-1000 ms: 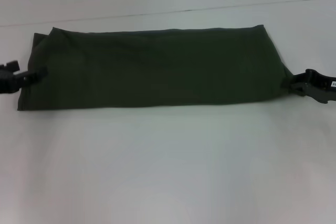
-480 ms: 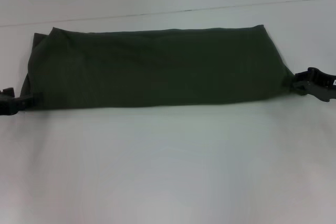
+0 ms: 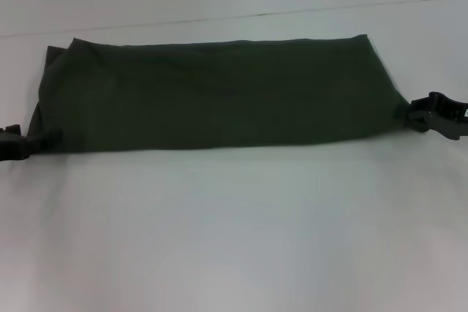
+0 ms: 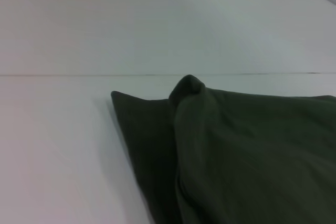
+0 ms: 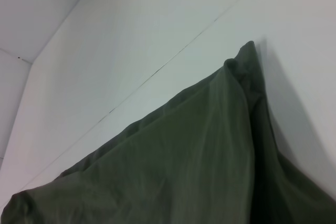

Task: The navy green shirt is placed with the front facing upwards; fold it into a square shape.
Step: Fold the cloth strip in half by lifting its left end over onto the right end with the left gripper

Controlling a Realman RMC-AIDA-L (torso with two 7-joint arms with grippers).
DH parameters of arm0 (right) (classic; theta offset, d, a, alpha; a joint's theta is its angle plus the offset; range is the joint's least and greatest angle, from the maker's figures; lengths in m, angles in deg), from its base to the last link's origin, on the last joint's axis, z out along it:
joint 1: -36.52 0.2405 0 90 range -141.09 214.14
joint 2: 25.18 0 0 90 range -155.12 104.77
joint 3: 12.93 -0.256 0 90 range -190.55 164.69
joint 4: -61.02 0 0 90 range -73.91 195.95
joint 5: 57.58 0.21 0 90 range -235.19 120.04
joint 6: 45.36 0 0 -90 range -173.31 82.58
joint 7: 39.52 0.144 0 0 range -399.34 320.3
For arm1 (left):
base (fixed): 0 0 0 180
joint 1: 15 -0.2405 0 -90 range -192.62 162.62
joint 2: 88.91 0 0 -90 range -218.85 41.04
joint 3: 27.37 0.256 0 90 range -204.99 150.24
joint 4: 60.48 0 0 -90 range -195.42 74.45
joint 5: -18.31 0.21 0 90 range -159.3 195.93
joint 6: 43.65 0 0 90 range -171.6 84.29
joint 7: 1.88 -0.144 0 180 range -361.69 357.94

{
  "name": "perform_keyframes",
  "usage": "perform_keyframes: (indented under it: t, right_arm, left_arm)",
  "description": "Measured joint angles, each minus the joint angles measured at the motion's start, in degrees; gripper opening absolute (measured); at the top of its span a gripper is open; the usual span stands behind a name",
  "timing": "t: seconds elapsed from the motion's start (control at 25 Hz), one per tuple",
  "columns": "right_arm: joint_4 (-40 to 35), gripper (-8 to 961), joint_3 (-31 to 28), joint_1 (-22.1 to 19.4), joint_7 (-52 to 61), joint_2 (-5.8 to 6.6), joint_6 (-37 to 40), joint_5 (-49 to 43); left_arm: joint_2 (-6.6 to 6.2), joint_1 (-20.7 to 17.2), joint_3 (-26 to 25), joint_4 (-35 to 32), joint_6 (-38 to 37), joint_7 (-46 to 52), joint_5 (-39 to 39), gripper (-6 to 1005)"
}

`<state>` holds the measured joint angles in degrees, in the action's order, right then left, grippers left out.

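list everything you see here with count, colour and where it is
navy green shirt: one, dark olive green, folded into a long band lying across the far half of the table, plain side up
table: one, white, under the shirt, with a thin dark seam line running across behind the shirt
left claw: one, black, at the shirt's left end near its front corner, touching the cloth
right claw: one, black, at the shirt's right end, touching the cloth edge
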<state>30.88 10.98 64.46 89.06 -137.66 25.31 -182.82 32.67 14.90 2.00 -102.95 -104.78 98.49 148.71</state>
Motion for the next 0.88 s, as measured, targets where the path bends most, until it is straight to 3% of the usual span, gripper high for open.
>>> perform_keyframes:
  t: [0.32,0.88]
  right_arm:
    - [-0.1,4,-0.1,-0.1,0.0,-0.01,0.0,0.0]
    - [-0.1,4,-0.1,0.1,0.0,0.15,-0.3,0.1]
  left_arm:
    - [-0.5,1.0,0.2,2.1,1.2,-0.2,0.2,935]
    - [-0.31,1.1,2.2,2.1,0.6,-0.2,1.2,936]
